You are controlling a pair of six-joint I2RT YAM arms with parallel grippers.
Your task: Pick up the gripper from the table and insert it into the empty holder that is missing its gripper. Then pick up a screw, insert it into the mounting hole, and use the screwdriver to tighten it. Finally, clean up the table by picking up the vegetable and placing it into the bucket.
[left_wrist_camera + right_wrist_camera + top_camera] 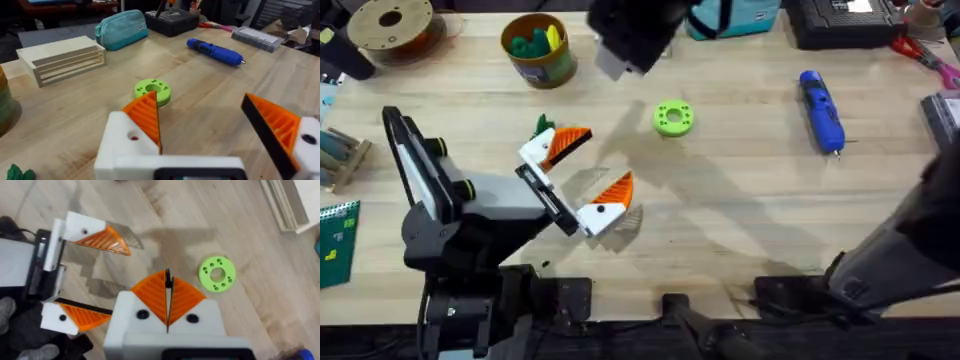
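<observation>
Far left of the table (740, 230): brown filament spool (392, 25). Just right of it, far edge, the bucket (539, 50), mustard-yellow w/ green and yellow toy pieces inside. Nearer, left-centre, the left end effector (582, 178) sits low over the wood, fingers spread wide, nothing between them; both white holder blocks carry orange wedges, far one (560, 146) and near one (607, 203). A small dark-green vegetable (542, 126) lies just beyond the far finger. Centre: lime-green ring (673, 118), apart from the fingers. Above centre, the right end effector (167, 300) hangs high over the table, orange pads pressed together, holding a small black screw between their tips; overhead view has it as a dark blurred mass (632, 35). Right, far side: the screwdriver (821, 110), blue, lying flat, well apart from both arms. Teal pouch (120, 30) and wooden rack (62, 59) at the far edge.
</observation>
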